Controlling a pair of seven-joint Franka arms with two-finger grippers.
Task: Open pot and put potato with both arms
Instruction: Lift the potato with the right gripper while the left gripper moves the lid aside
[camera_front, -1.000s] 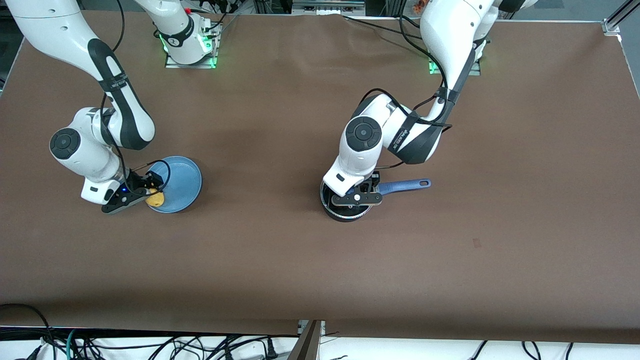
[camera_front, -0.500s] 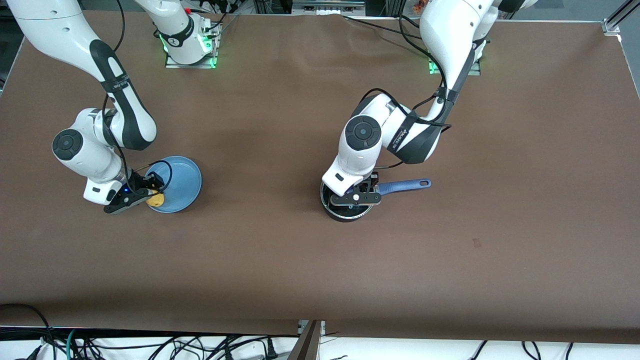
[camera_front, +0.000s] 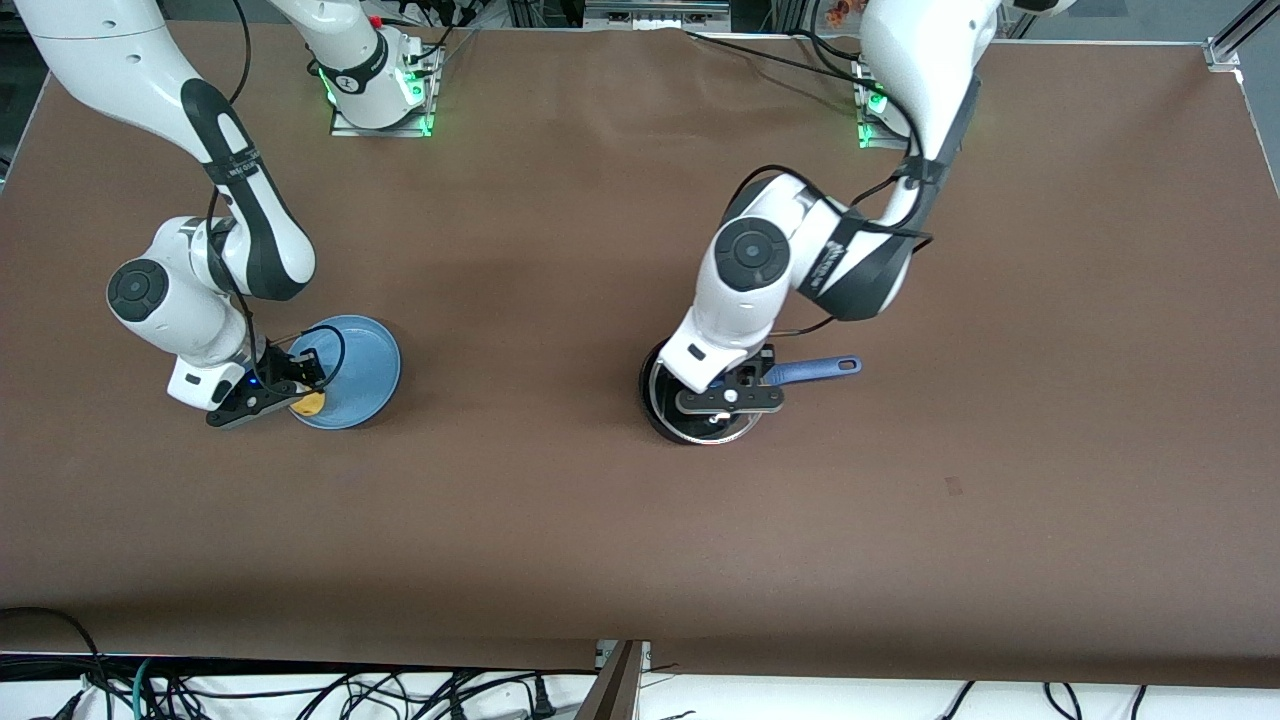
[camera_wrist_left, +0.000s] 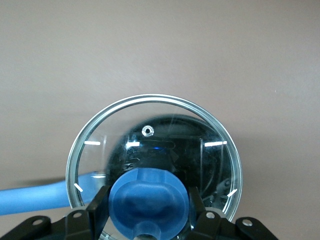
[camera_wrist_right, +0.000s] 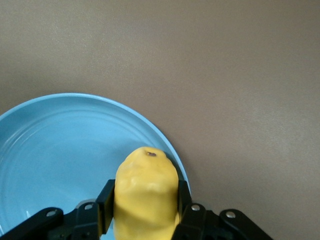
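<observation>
I logged the pot (camera_front: 700, 400) as my landmark: a small round black saucepan sitting on the brown table (camera_front: 1000, 500), its long blue handle (camera_front: 815, 370) pointing toward the left arm's end of the table.

The left gripper (camera_front: 728, 400) was directly over the pot, clenched on the lid's blue knob (camera_wrist_left: 148, 196). In the left wrist view a finger (camera_wrist_left: 98, 210) pressed each side of that knob. The lid (camera_wrist_left: 155, 150) was round clear glass with a bright steel rim and a small vent hole. Through the glass I saw the pot's dark inside, and the rim sat a little off-centre from the dark pot below. I could not tell whether the lid was touching the pot or just above it.

The potato (camera_front: 312, 402) was well apart from the pot, toward the right arm's end of the table. It was a smooth yellow oval lump with one small dark spot at its tip (camera_wrist_right: 146, 197). The right gripper (camera_front: 290, 395) gripped it from both sides, over the rim of the flat light-blue plate (camera_front: 365, 375). I could not tell whether the potato rested on the plate.
</observation>
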